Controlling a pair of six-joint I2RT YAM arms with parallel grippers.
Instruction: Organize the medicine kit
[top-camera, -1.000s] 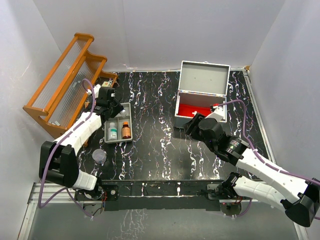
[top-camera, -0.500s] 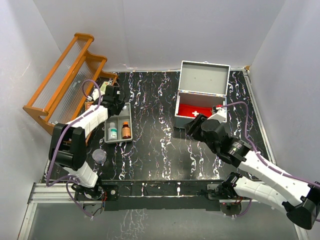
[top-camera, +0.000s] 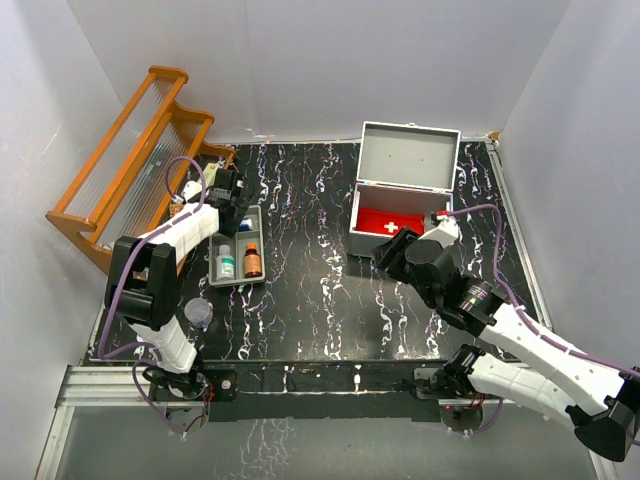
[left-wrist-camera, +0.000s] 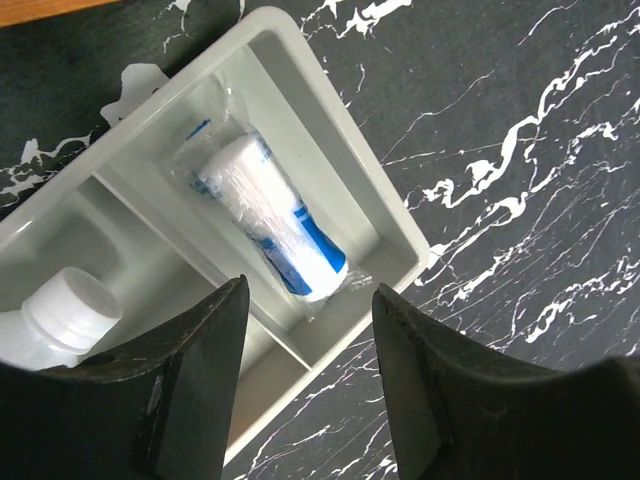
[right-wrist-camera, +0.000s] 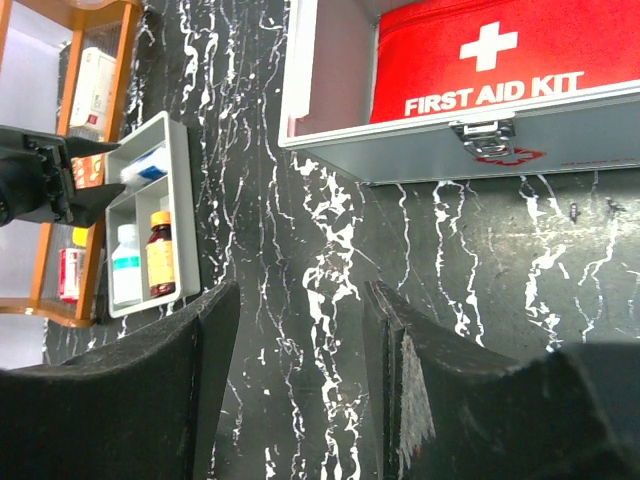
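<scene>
Left wrist view gave me the left gripper (left-wrist-camera: 308, 300) with its 2 fingers parted and nothing between them, hovering right above the end compartment of the small grey tray (left-wrist-camera: 330, 110). Directly under the gap lay a bandage roll (left-wrist-camera: 265, 215) in clear wrap, flat along that compartment. It was white with blue print that I could not read. I judged the fingers were set to either side of it so that they could close across its width. Just beside the left finger, in the next compartment, lay a white-capped bottle (left-wrist-camera: 70, 300).

The right gripper (right-wrist-camera: 300, 295) was also parted and empty, held over the black marbled table (right-wrist-camera: 330, 400). I took that for a waiting pose.

Ahead of it and to its right stood the medicine kit (right-wrist-camera: 450, 150) with its lid thrown back, so the inside was open to a reach from above. In it lay a red pouch (right-wrist-camera: 480, 60) with a white cross and "FIRST AID KIT" in white capitals. A latch (right-wrist-camera: 483, 130) hung on the front wall, and the red mark under it was too small to read.

Well off to this gripper's left sat the tray, where the white-capped bottle and a brown bottle (right-wrist-camera: 160, 255) lay on their sides, side by side. Their labels were illegible. Kit and tray were well apart, 1 near each arm, which looked to me like a split of the work.
</scene>
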